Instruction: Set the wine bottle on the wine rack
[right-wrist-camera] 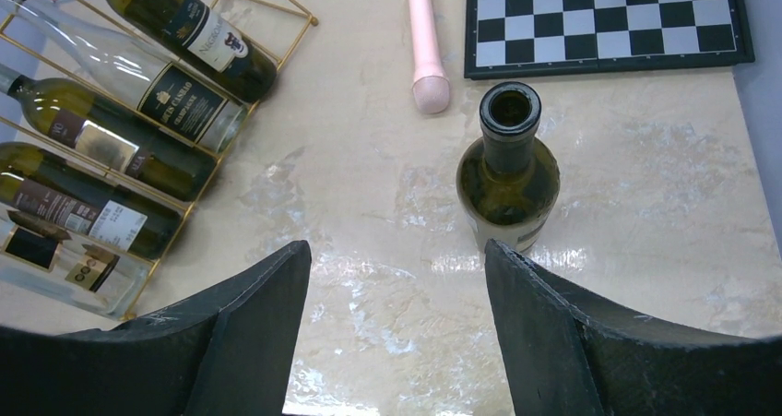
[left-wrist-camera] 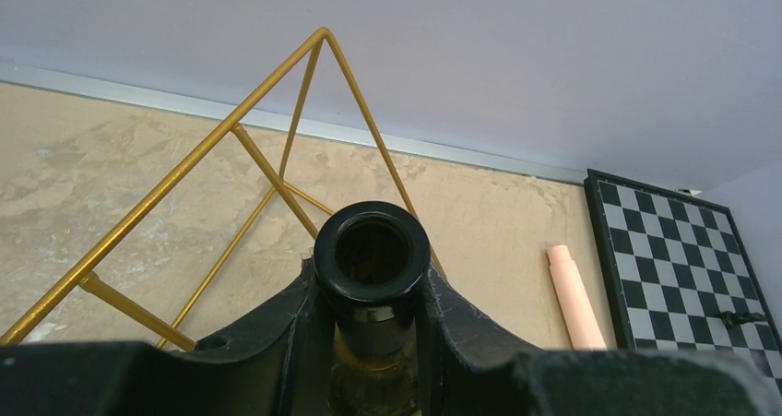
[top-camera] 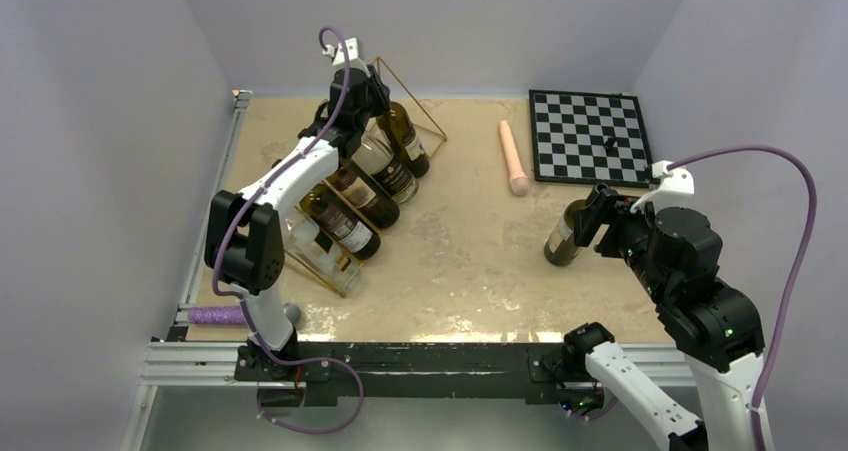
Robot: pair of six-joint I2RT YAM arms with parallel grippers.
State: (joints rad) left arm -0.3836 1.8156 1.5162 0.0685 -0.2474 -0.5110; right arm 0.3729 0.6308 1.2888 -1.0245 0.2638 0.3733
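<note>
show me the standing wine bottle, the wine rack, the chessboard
standing wine bottle (right-wrist-camera: 508, 181): right wrist view, on its shoulder
wine rack (left-wrist-camera: 237, 131): left wrist view, on a wire joint
chessboard (top-camera: 585, 131): top external view, its middle squares

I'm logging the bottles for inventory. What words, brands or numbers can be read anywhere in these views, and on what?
"NEGRA…", ending unsure: on the white label of the top racked bottle in the wine rack.
Labels of the other racked bottles: "CHAMPAGNE" on the clear bottle's black label; the other print is too small or blurred to read.
On the standing bottle and the chessboard: no readable text.
</note>
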